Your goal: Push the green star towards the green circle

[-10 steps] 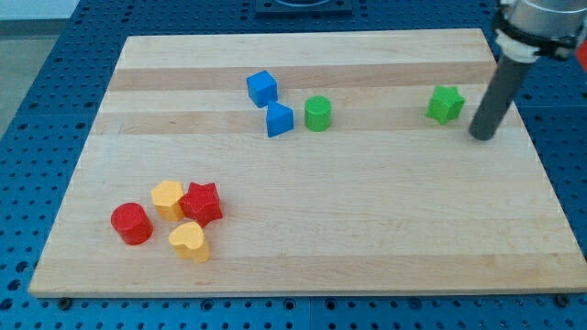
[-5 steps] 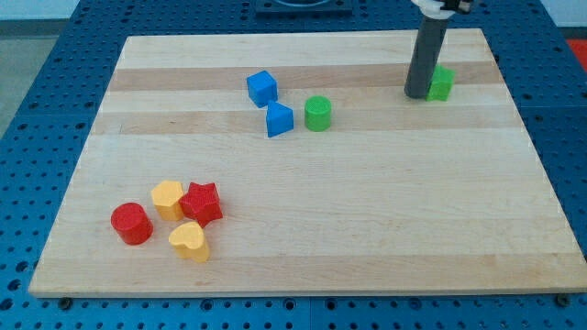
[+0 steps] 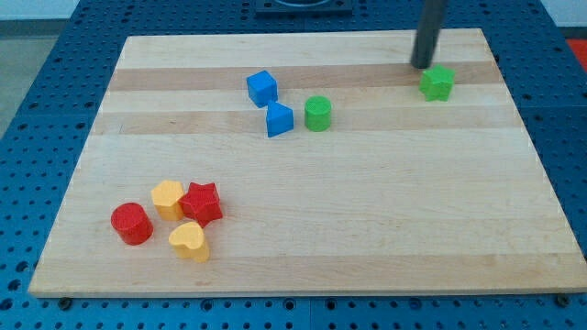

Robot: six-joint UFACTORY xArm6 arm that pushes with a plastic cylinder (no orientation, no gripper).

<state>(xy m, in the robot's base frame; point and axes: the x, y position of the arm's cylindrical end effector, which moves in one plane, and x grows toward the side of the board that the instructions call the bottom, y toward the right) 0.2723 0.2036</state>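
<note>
The green star (image 3: 437,82) lies near the board's top right. The green circle (image 3: 317,113) stands near the board's top middle, well to the star's left. My tip (image 3: 422,65) is on the board just above and slightly left of the green star, close to it but apart. The dark rod rises from there out of the view's top.
A blue cube (image 3: 261,87) and a blue block (image 3: 279,119) sit just left of the green circle. At the bottom left are a red circle (image 3: 131,224), a yellow block (image 3: 168,198), a red star (image 3: 201,203) and a yellow heart (image 3: 189,240). The wooden board (image 3: 367,211) lies on a blue pegboard.
My tip swung from the star's right, over to its left, then up to just above it. The green star shifted up and a little left.
</note>
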